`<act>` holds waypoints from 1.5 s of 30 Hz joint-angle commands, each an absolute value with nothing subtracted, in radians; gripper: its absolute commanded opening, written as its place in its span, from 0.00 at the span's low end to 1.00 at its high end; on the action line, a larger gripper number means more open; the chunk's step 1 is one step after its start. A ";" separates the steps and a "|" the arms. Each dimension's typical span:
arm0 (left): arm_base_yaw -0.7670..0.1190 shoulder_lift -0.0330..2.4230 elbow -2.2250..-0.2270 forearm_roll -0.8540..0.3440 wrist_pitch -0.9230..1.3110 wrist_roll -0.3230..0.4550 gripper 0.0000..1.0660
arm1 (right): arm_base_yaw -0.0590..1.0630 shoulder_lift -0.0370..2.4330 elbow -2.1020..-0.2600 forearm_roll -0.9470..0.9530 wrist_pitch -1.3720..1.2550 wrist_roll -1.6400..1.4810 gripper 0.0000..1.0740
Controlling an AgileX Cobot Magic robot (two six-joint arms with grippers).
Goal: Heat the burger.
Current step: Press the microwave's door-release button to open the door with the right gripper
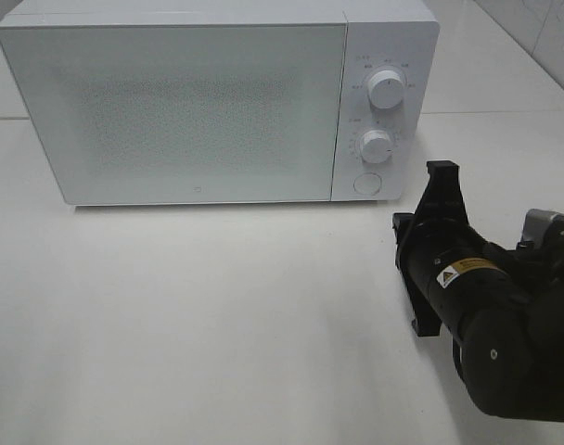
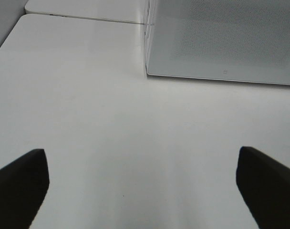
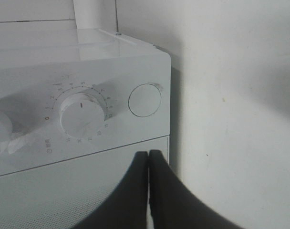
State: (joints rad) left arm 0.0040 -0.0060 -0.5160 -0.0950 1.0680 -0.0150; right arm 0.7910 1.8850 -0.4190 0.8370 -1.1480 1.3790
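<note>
Two claws are in your views, and neither holds anything. Your right claw (image 1: 442, 170) has its fingers (image 3: 135, 191) pressed flat together, with no gap and nothing between them. Just ahead of its tips stands the white microwave (image 1: 171, 102), and the claw points at the lower corner of the control panel. The round button (image 3: 145, 100) lies just beyond the tips, the lower dial (image 3: 82, 114) sits beside that button, and the upper dial (image 1: 386, 88) is farther on. The tips are near the panel. The microwave's door (image 1: 189, 56) is shut flat.

Your left claw (image 2: 142, 186) is spread wide. Its dark fingers (image 2: 21, 186) show at opposite edges of the wrist view, with only bare white desk (image 2: 88, 119) between them. The microwave's front corner sits well ahead of it and off to one side.

The burger shows in none of your views, so you cannot tell where it is.
</note>
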 commanded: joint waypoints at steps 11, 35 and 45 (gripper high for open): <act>0.007 -0.029 -0.516 -0.098 1.068 -0.015 0.94 | 0.689 1.888 -0.519 0.732 -1.021 1.327 0.00; 0.007 -0.029 -0.516 -0.098 1.068 -0.015 0.94 | 0.652 2.009 -0.650 0.692 -0.978 1.331 0.00; 0.007 -0.029 -0.516 -0.098 1.068 -0.015 0.94 | 0.600 2.016 -0.697 0.688 -0.941 1.296 0.00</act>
State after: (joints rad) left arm 0.0040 -0.0060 -0.5160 -0.0950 1.0680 -0.0150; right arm 0.6060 2.0190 -0.6890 0.6990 -0.9500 1.3160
